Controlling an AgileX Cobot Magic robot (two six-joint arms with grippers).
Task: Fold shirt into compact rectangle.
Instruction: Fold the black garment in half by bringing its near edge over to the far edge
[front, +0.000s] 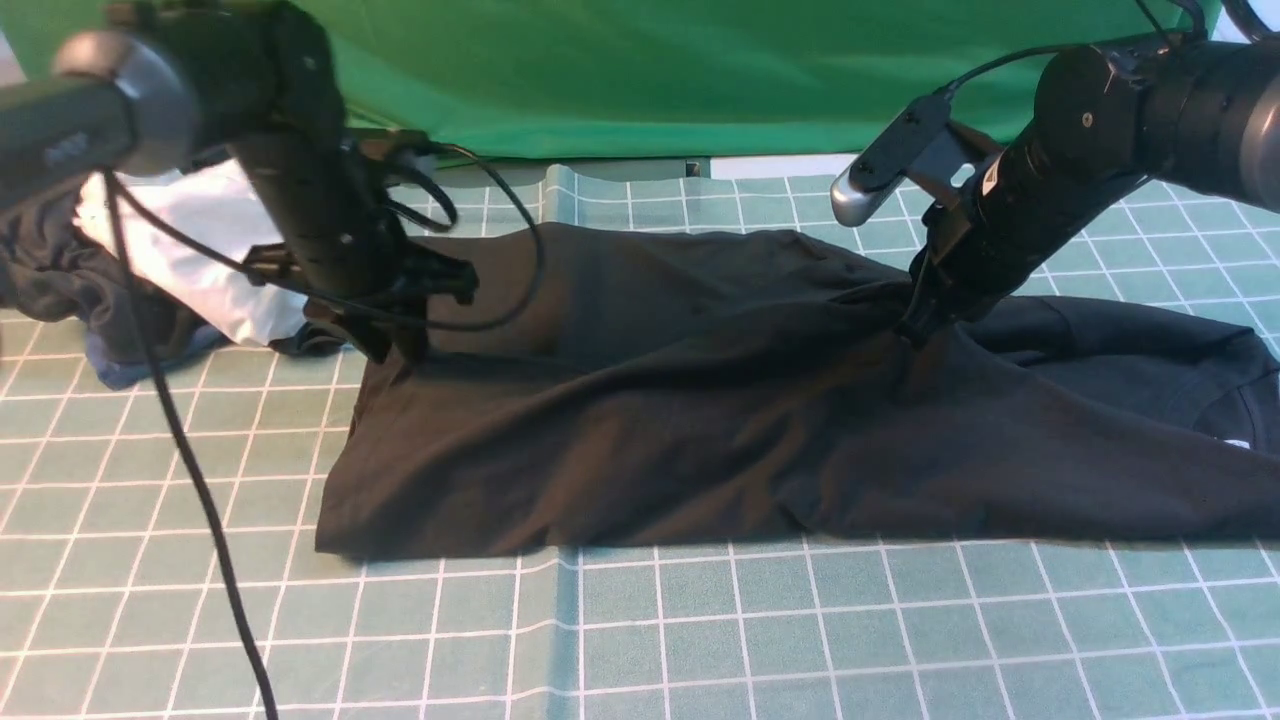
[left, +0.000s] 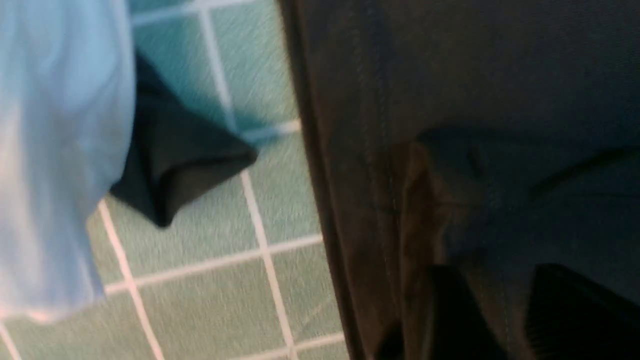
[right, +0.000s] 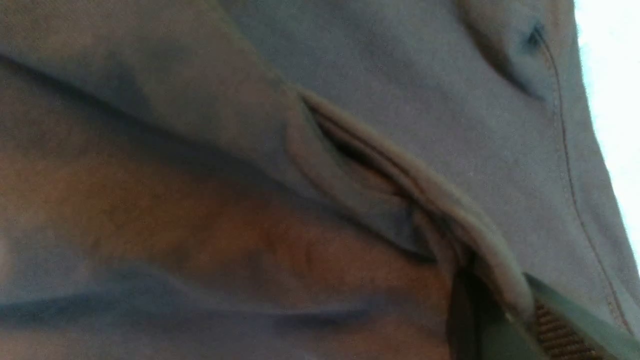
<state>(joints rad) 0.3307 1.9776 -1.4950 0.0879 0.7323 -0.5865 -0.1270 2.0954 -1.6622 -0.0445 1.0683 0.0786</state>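
While the right gripper (front: 915, 335) pinched the shirt (front: 640, 420), stretched from the worktop's (front: 700, 640) middle to its right edge, the left gripper (front: 398, 352) stood parted; the first fold seemed still under way, needing the left's grip on the shirt next.

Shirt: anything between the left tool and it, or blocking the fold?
Nothing visible. The left tool sits at the edge of the shirt; the right tool pinches a fold. The white garment lies beside that edge, off it.

Black arms (front: 310, 190) with grey joint caps (front: 130, 90) and trailing black cables (front: 190, 470).
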